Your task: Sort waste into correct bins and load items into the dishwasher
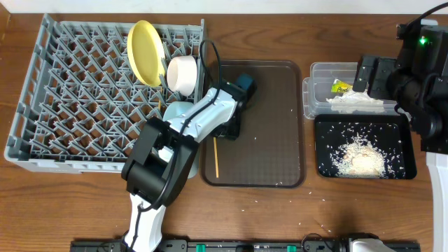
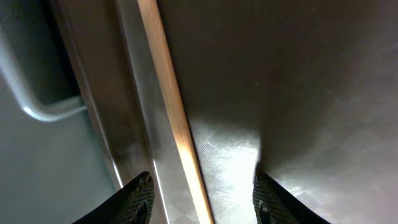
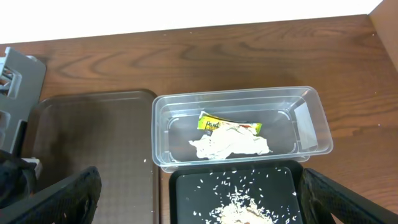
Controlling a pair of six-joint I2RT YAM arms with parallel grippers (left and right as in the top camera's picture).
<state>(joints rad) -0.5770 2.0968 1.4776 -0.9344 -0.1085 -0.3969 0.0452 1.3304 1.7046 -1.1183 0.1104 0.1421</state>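
My left gripper (image 2: 202,199) is open, low over the dark brown serving tray (image 1: 273,140). One wooden chopstick (image 2: 171,106) lies between its fingers near the tray's left rim, not gripped; it also shows in the overhead view (image 1: 216,158). A second chopstick stands in the grey dish rack. In the grey dish rack (image 1: 63,84) stand the yellow plate (image 1: 144,52) and a white bowl (image 1: 183,73); a light blue bowl (image 1: 176,110) sits at the rack's right edge, partly under my left arm. My right gripper (image 3: 199,205) is open and empty above the black tray (image 3: 186,186).
The clear tub (image 3: 311,102) holds the yellow-green wrapper (image 3: 214,123) and crumpled white paper (image 3: 230,144). The black tray (image 1: 329,136) holds a heap of rice (image 1: 360,157). Loose grains lie on the brown tray and on the table (image 1: 325,199). My right arm (image 1: 416,77) hangs over the bins.
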